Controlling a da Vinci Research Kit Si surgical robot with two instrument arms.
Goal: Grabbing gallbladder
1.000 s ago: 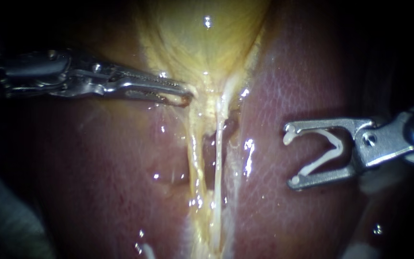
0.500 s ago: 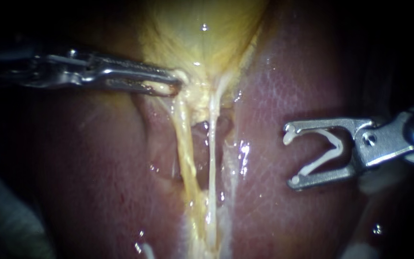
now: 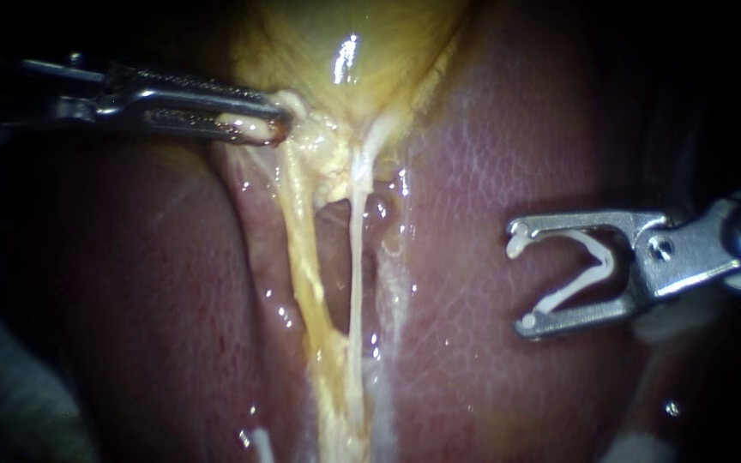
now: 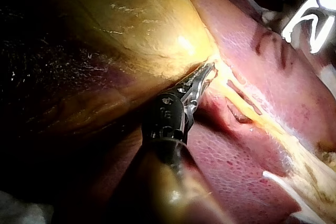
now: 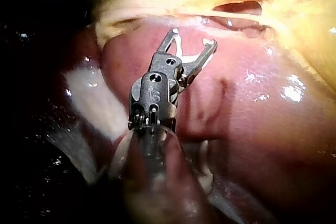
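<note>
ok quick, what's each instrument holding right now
left instrument: jaws shut on the gallbladder at its lower edge
right instrument: jaws wide apart, holding a white clip

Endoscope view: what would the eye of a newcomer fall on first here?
First, the yellow gallbladder at the top, with the jaws of the left instrument shut on its pale lower edge. Next, the right instrument at the right over the red liver, its wide jaws holding a white clip. Between them, two pale strands run down, stretched tight.
</note>
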